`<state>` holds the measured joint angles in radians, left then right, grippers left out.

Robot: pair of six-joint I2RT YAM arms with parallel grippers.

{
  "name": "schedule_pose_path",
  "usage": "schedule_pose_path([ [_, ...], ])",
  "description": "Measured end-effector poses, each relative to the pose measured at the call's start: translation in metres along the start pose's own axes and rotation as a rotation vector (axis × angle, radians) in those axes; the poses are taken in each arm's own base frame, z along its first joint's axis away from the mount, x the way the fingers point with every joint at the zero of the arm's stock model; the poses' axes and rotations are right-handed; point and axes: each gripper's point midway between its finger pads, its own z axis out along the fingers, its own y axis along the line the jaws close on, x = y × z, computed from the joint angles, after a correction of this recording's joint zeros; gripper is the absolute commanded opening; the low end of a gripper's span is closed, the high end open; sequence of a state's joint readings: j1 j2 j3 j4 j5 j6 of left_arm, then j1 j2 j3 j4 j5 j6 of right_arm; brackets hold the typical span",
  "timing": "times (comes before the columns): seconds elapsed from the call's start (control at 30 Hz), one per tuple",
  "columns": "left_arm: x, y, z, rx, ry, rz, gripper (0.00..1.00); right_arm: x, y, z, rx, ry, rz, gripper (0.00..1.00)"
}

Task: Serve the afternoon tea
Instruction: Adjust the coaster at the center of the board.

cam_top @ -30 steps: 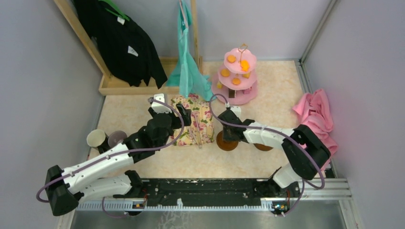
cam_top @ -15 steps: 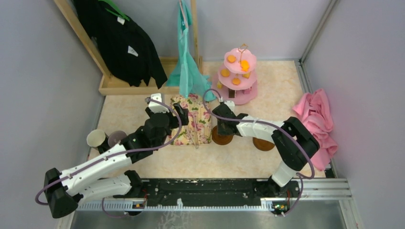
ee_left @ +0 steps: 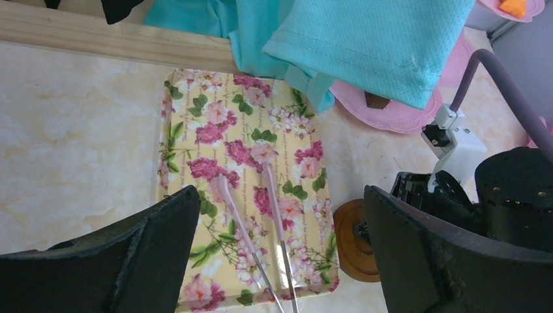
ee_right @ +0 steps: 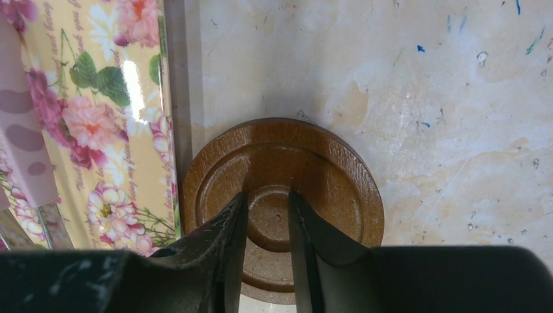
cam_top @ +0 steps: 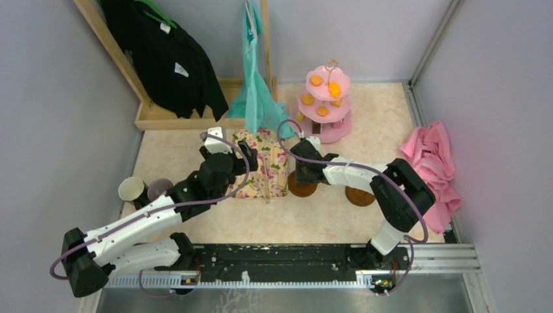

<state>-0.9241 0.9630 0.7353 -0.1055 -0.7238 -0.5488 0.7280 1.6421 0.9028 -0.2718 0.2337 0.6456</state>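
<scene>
Beside the right-hand wall of the floral tray (ee_left: 171, 150), a brown saucer (ee_right: 326, 176) is found flat on the desk (cam_top: 385, 124). Its rim lies against the tray or just beside it; which of the two cannot be told.

Change noted: one second ago this saucer lay further right and nearer the arm bases, clear of the tray. It has since been carried over together with the right claw (ee_right: 267, 203). Over the last half second almost no travel is seen.

Right claw: the fingers are closed on the raised centre of the saucer, one on each side — the grip is not yet seen to be let go.

Left claw (ee_left: 279, 193): the fingers are spread fully apart and nothing is held. It is held above the tray, over two pink-handled utensils (ee_left: 228, 195).

Elsewhere:
- The second saucer (cam_top: 360, 197) is seen on the desk to the right, under the right forearm.
- The cream mug (cam_top: 132, 189) and the mauve-grey mug (cam_top: 158, 189) stand together at the far left, well apart from both saucers.
- The pink three-tier stand (cam_top: 340, 134) is at the back, with orange snacks (cam_top: 334, 89) on its tiers.

Judgement: placement of the first saucer appears nearly done, with release likely the next requirement. Neither mug is yet set on a saucer, so much of the serving remains.
</scene>
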Motion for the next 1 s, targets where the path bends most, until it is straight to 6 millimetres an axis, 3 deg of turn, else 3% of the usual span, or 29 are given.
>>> schedule_pose_path([
  [0.07, 0.001, 0.001, 0.001, -0.001, 0.003, 0.0, 1.0, 0.0, 0.0, 0.0, -0.003, -0.002, -0.001, 0.4],
  [0.27, 0.006, 0.001, 0.005, -0.002, 0.021, 0.003, 1.0, -0.003, -0.008, -0.007, 0.01, -0.014, -0.036, 0.41],
  [0.43, 0.008, 0.001, 0.006, 0.001, 0.03, 0.004, 1.0, -0.018, -0.012, -0.023, 0.018, -0.069, -0.042, 0.41],
  [0.53, 0.008, 0.001, 0.007, 0.004, 0.034, 0.005, 1.0, -0.027, -0.012, -0.035, 0.007, -0.101, -0.04, 0.39],
  [0.63, 0.009, 0.001, 0.007, 0.007, 0.037, 0.005, 1.0, -0.034, -0.016, -0.048, 0.02, -0.134, -0.032, 0.28],
  [0.73, 0.009, 0.001, 0.008, 0.009, 0.04, 0.005, 1.0, -0.04, -0.031, -0.062, 0.072, -0.166, -0.011, 0.13],
  [0.8, 0.009, 0.0, 0.008, 0.013, 0.038, 0.001, 1.0, -0.045, -0.044, -0.069, 0.098, -0.193, 0.024, 0.08],
  [0.9, 0.01, -0.002, 0.009, 0.026, 0.039, -0.006, 1.0, -0.043, -0.08, -0.078, 0.156, -0.214, 0.115, 0.02],
  [1.0, 0.017, 0.0, 0.011, 0.034, 0.052, -0.005, 1.0, -0.027, -0.126, -0.08, 0.249, -0.199, 0.222, 0.0],
])
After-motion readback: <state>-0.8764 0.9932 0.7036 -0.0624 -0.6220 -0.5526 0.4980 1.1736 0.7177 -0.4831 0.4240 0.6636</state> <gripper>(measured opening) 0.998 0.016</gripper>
